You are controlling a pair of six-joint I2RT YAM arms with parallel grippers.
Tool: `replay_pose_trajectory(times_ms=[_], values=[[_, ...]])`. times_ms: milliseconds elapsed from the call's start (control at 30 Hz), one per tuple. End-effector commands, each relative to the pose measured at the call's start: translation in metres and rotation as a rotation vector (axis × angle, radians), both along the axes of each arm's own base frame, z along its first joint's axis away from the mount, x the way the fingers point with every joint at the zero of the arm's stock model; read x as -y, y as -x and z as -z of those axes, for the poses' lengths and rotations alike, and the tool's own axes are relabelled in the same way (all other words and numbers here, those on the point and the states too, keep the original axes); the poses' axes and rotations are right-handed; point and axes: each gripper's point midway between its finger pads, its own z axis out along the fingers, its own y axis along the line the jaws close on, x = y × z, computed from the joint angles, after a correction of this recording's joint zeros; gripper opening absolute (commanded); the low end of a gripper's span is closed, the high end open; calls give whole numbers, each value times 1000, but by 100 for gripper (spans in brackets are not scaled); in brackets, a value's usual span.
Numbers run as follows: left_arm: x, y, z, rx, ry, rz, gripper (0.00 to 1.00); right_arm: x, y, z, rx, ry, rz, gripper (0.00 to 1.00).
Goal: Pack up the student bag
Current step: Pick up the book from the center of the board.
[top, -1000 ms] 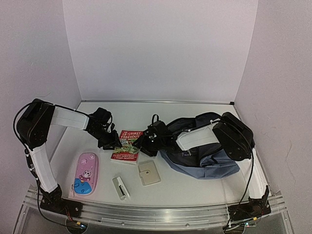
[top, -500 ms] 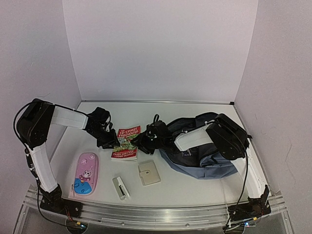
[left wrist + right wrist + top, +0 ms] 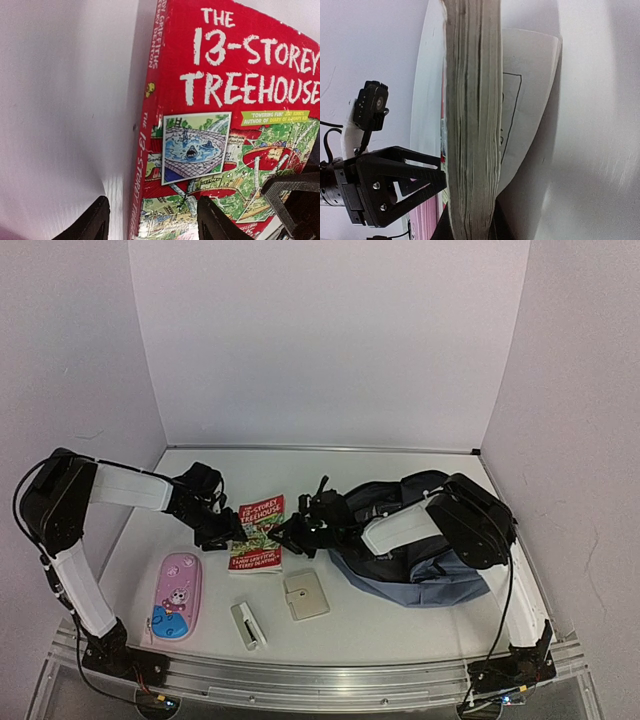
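Observation:
The student bag [image 3: 430, 570], a slate-blue backpack with black trim, lies at the right of the table. A red paperback, "The 13-Storey Treehouse" [image 3: 257, 533], sits just left of it with its right side raised. My right gripper [image 3: 288, 535] is shut on the book's page edge [image 3: 470, 125], with its fingers on either side of the pages [image 3: 470, 232]. My left gripper [image 3: 228, 537] is open at the book's spine side. In the left wrist view its jaws [image 3: 155, 222] stand wide apart over the spine and cover [image 3: 230, 100].
A pink pencil case [image 3: 176, 595] lies at the front left. A beige square item [image 3: 304, 595] and a small white object [image 3: 247, 625] lie in front of the book. White walls close off the back and sides.
The book has been turned and tilted, with its right edge lifted off the table in my right gripper. My left gripper has stayed at the spine side, and the left arm has shifted slightly left.

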Motion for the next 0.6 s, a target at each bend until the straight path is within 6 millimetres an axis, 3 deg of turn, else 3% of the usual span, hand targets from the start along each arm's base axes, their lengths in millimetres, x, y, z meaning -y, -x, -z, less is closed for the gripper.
replay_pose_trajectory(times_ms=[0, 133, 233, 433, 567], values=[[-21, 4, -62, 140, -29, -65, 78, -13, 16, -107, 241, -127, -102, 0], [-37, 18, -129, 289, 0, -62, 90, -7, 26, -160, 375, -167, -165, 0], [-35, 35, -176, 377, 60, 15, 96, 0, 36, -192, 445, -204, -229, 0], [-29, 69, -233, 387, 151, 123, 99, 14, 76, -248, 572, -289, -409, 0], [-10, 88, -275, 421, 293, 226, 100, 23, 97, -265, 609, -298, -493, 0]])
